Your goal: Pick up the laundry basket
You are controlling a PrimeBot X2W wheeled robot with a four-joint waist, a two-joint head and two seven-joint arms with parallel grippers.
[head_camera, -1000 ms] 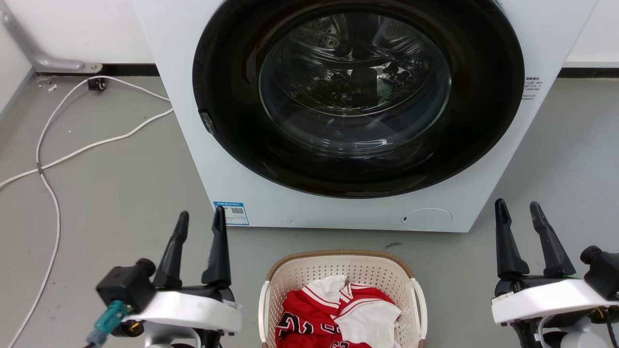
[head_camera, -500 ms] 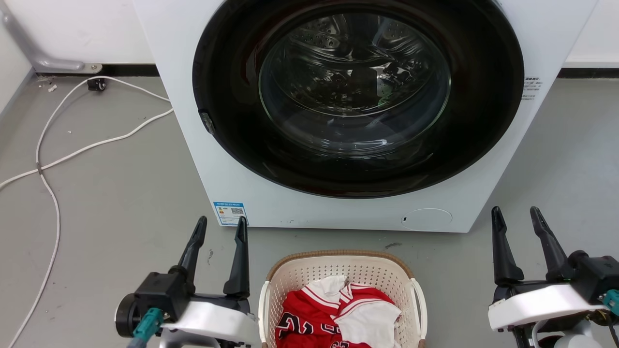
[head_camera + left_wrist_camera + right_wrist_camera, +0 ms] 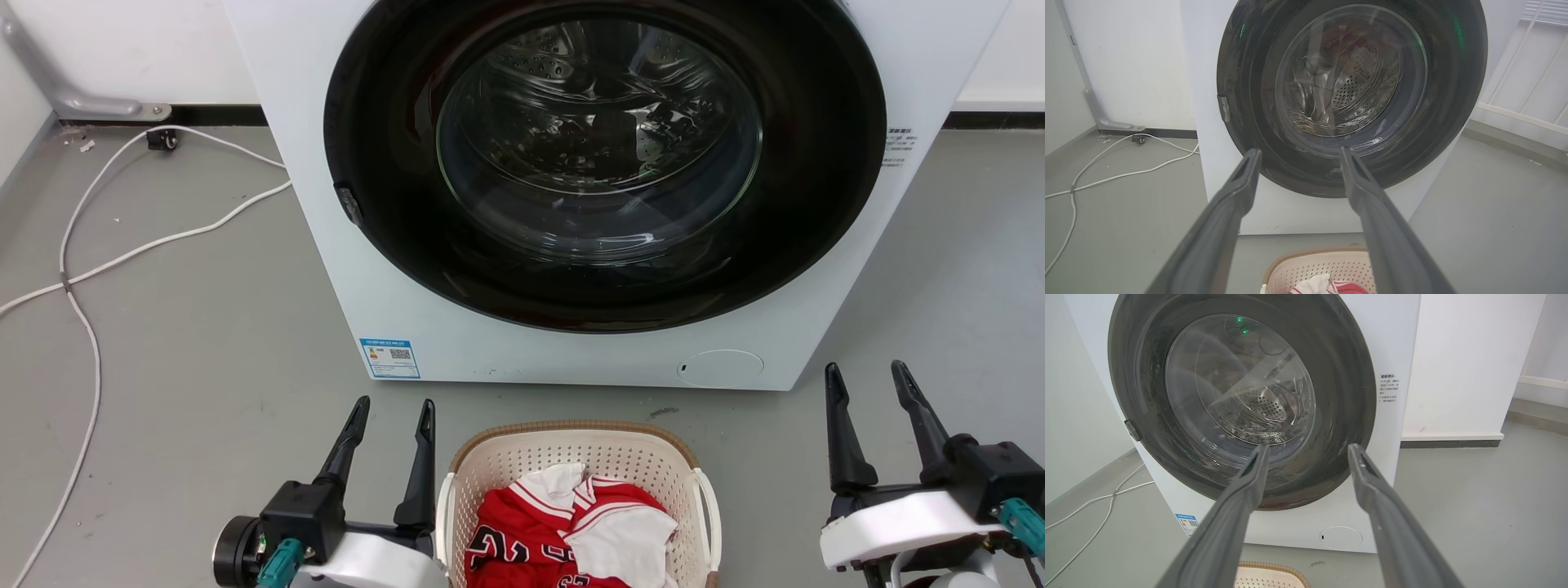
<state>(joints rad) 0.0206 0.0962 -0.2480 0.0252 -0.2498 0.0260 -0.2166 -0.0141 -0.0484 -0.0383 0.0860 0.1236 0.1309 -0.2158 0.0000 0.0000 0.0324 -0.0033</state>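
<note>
Laundry basket [image 3: 506,469] sat on grey floor [image 3: 204,327], near side of front-load washing machine [image 3: 571,359]; red-and-white jersey [image 3: 514,531] inside. We noted left gripper [image 3: 394,402] just left of basket, fingers spread, empty; contact unclear. Right gripper [image 3: 864,366] well right of basket, fingers spread, empty.

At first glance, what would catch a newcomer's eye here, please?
The white front-loading washing machine with its big dark round door dominates the upper middle. Below it sits the cream laundry basket holding a red-and-white jersey, flanked by the open left gripper and right gripper.
</note>
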